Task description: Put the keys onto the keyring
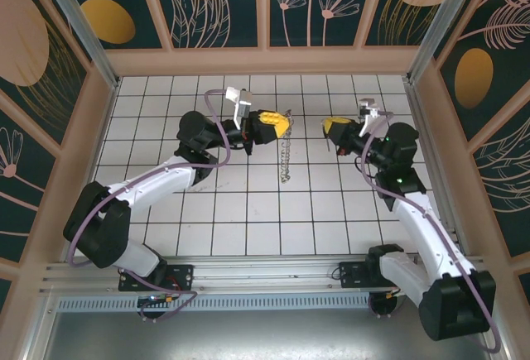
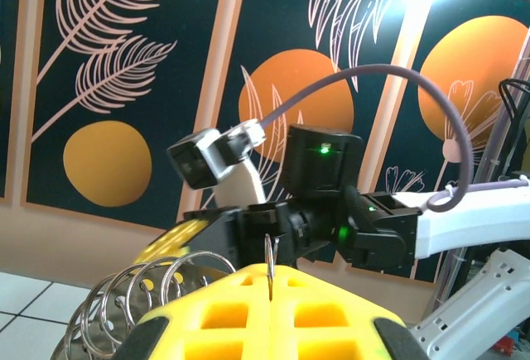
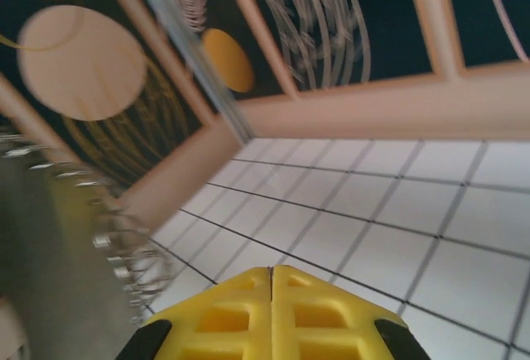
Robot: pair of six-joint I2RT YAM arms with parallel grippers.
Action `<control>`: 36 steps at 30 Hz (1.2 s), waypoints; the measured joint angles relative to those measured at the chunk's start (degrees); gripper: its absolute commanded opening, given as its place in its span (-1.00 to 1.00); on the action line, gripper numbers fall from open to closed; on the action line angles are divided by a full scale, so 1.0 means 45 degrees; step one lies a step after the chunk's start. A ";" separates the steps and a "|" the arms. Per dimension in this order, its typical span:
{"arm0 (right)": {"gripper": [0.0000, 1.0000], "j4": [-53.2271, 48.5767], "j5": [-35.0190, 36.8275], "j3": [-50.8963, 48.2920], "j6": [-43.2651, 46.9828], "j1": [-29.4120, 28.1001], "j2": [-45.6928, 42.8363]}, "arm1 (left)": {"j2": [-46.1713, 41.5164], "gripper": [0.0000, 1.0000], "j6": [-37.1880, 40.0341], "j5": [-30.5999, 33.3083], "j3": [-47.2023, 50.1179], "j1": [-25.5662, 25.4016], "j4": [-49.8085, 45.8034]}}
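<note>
Keyring [image 1: 286,149] stretches as a thin silvery chain over the middle of the white tiled floor [image 1: 248,211]. Its long axis runs far to near, with the far end at the left gripper [image 1: 285,122] and the loose end pointing toward the arms' bases. Whether that near end touches the tiles I cannot tell. The left gripper's yellow jaws are pressed together on a thin wire of the loop, with small rings [image 2: 124,302] bunched just left of them. Right gripper [image 1: 326,125] sits just right of the chain and apart from it, jaws fully together with a thin key-like piece hanging from their tips.
</note>
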State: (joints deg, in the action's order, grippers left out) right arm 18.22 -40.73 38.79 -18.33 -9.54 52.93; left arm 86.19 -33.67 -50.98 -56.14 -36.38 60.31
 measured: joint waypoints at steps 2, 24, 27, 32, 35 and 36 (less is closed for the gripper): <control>-1.00 0.0180 -0.0641 0.0199 -0.0049 0.0015 -0.0223 | 0.0000 -1.00 0.0121 -0.0039 -0.0165 0.0000 -0.0209; -1.00 0.1914 -0.1326 0.1588 -0.0957 -0.2137 -0.0646 | 0.0204 -1.00 0.0437 -0.0491 -0.0806 0.0000 -0.1083; -1.00 0.1914 -0.1248 0.1647 -0.0894 -0.2424 -0.0627 | 0.0214 -1.00 0.0437 -0.0520 -0.0816 -0.0005 -0.1122; -1.00 0.1919 -0.1161 0.1802 -0.0665 -0.2817 -0.0379 | 0.0219 -1.00 0.0437 -0.0525 -0.0816 -0.0015 -0.1122; -1.00 0.1914 -0.1146 0.1802 -0.0656 -0.2939 -0.0214 | 0.0219 -1.00 0.0437 -0.0525 -0.0816 -0.0015 -0.1122; -1.00 0.1914 -0.1146 0.1802 -0.0656 -0.2973 -0.0165 | 0.0219 -1.00 0.0437 -0.0525 -0.0816 -0.0015 -0.1122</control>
State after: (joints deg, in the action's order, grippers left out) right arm 26.83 -45.89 46.89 -21.28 -22.92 52.18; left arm 87.18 -31.70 -53.34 -59.81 -36.45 55.27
